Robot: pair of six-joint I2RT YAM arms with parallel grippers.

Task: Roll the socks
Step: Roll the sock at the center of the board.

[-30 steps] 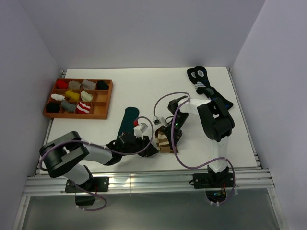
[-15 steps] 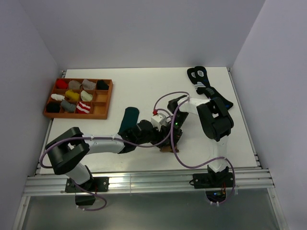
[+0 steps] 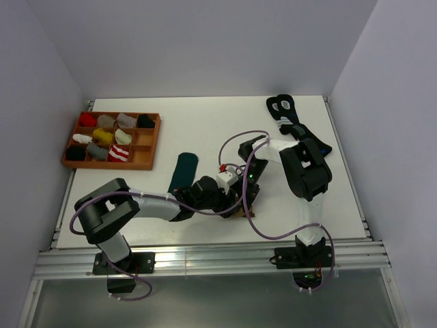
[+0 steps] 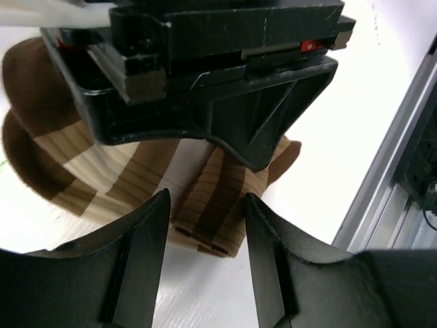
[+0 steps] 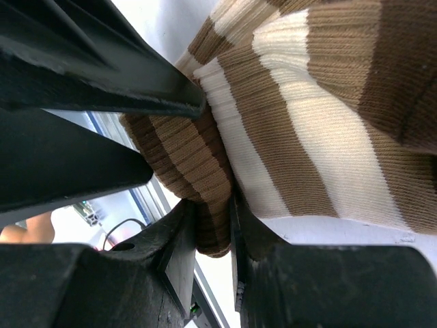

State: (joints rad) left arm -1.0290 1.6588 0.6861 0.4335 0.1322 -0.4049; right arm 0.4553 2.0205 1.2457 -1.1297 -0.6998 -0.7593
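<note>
The brown sock with cream stripes [image 5: 293, 123] lies at the near middle of the table. From above only a scrap of it [image 3: 237, 214] shows under both grippers. My right gripper [image 5: 213, 220] is shut on a folded brown edge of the sock; it shows in the right wrist view. My left gripper [image 4: 206, 215] is open, its fingers [image 4: 143, 260] on either side of the sock's folded ribbed end [image 4: 212, 225], close under the right gripper's body [image 4: 205, 75]. It shows in the left wrist view. The dark green sock [image 3: 183, 169] lies flat just to the left.
A wooden tray [image 3: 145, 164] of rolled socks stands at the back left. Black socks with blue-and-white marks [image 3: 281, 107] lie at the back right. The table's near edge and metal rail [image 3: 205, 254] run close below the grippers.
My left gripper has swung right from beside the brown sock to right against the right gripper, now covering most of the sock. The right gripper has stayed in place.
</note>
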